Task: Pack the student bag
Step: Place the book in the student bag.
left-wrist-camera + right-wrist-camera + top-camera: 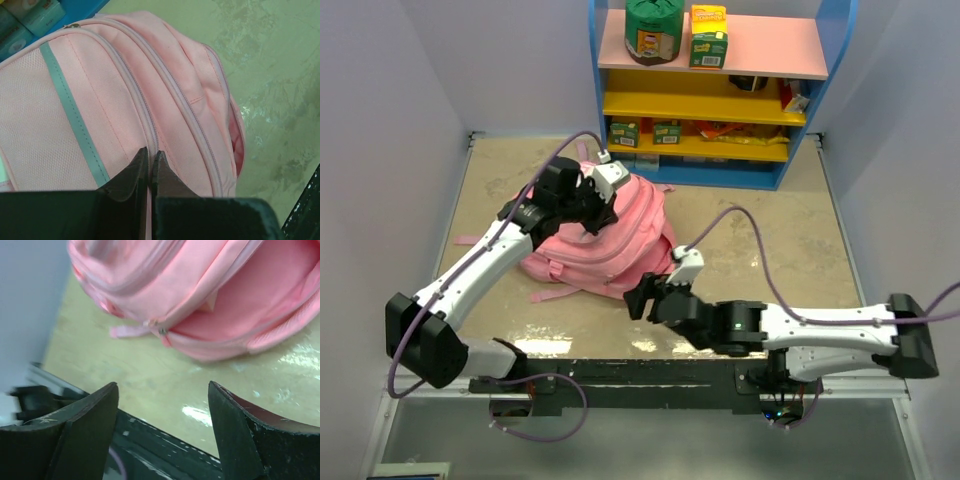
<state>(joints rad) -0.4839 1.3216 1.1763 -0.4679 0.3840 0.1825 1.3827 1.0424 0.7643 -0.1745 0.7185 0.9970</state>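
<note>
Pink student bag [620,245] lies mid-bench [770,260], nearer the far edge, mouth gaping. Left tool [150,155] is pressed together on its top, perhaps pinching fabric; right tool [162,386] stands apart, empty. A slipped pinch could let the opening sag closed.

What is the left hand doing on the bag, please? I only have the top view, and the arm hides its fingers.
Observer: The left hand is shut, with its tips on the bag at a zip seam near the grey stripe. I cannot tell whether it pinches fabric.
Operator: Thank you. Is the right hand holding anything?
Observer: No, the right hand is open and empty, over the table.
Operator: Is the main pocket open?
Observer: Yes, it gapes towards the right hand and shows pink lining. A zip pull sits at the left end of the gap.
</note>
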